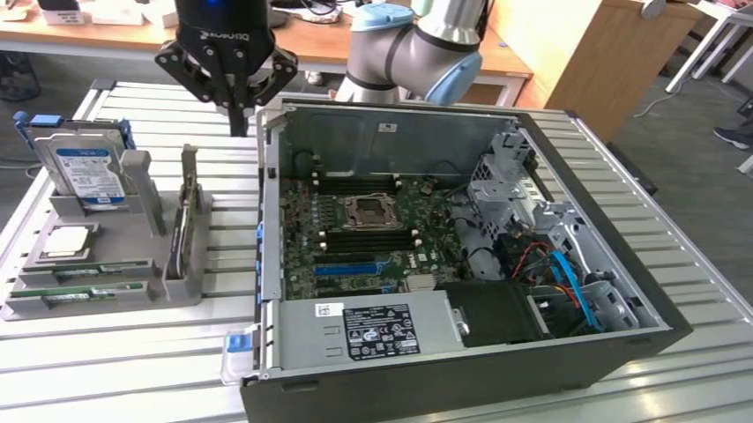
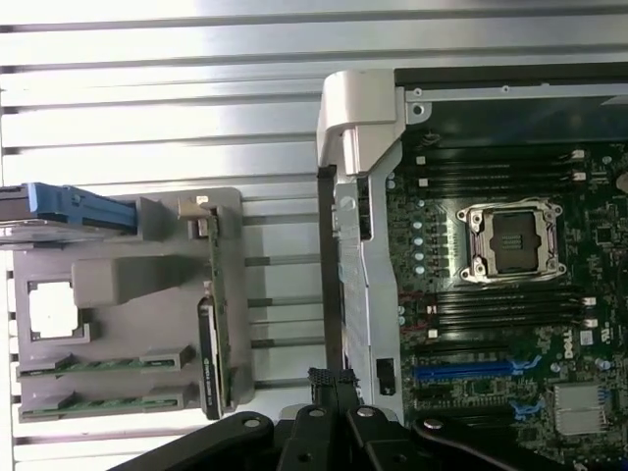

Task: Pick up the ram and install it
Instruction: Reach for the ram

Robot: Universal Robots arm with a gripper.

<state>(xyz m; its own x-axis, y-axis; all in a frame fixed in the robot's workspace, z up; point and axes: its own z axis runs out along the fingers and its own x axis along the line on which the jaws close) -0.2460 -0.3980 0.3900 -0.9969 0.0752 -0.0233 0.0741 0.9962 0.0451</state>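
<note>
Your hand [image 1: 239,128] hung pinched shut and empty between the grey holder [image 1: 176,286] and the computer case [image 1: 471,388]. To grasp well, I judged, you needed it spread and squared across the thin faces of the ram [image 1: 92,270], mid-length. The ram stood on edge in the holder, its long axis along the near edge of the desk [image 1: 118,361].

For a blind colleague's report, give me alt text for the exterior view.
A robot arm's shut gripper hangs above the slatted table, between a gray parts holder and an open computer case. Two green ram sticks lie in the holder, untouched.
</note>
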